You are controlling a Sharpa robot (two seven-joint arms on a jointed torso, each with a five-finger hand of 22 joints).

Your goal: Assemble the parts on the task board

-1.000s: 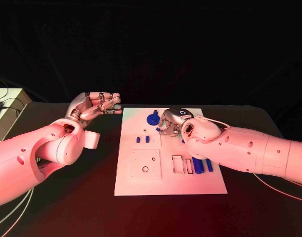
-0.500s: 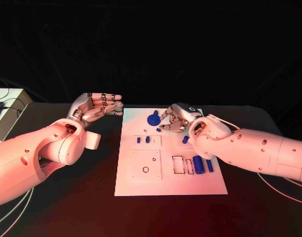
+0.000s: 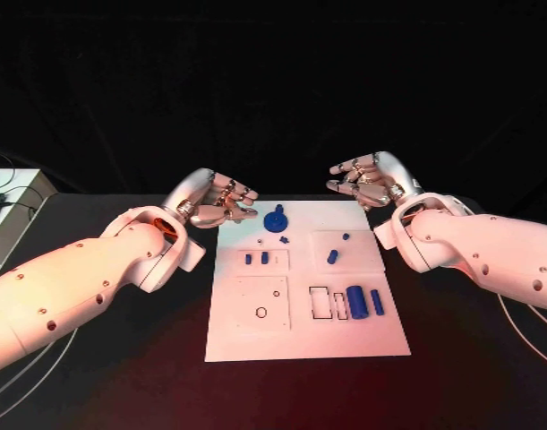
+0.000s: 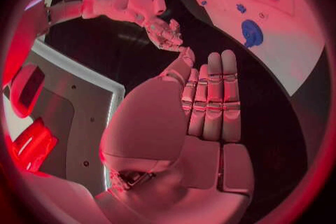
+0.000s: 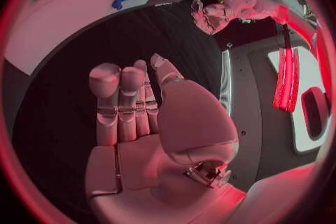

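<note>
Head view, as we read it: the white task board (image 3: 307, 333) lies in the middle of the black table (image 3: 118, 358), and both hands sit near its far edge, one at each far corner. Our left hand (image 3: 219, 199) is just beside the board's far left corner, fingers curled inward with nothing between them. Our right hand (image 3: 369, 182) is beyond the far right corner, fingers likewise bent in and holding nothing. In the left wrist view the left hand (image 4: 203, 102) shows its fingers (image 4: 223, 89) lying side by side and fairly straight, palm bare; in the right wrist view the right hand (image 5: 133, 106) looks much the same, fingers (image 5: 106, 102) close together, no part in the palm. We record the parts as all resting on the board: a round blue gear-like part (image 3: 275, 219) near the far edge, two small blue pegs (image 3: 258, 258) left of centre, a short blue piece (image 3: 333, 256) right of centre with a smaller one (image 3: 346, 236) just beyond it, and a thick blue cylinder (image 3: 358, 304) beside a thinner blue bar (image 3: 377, 300) near the right edge. Two outlined rectangular slots (image 3: 321, 300) lie just left of the cylinder. A pale box (image 3: 0, 208) stands at the table's left.
</note>
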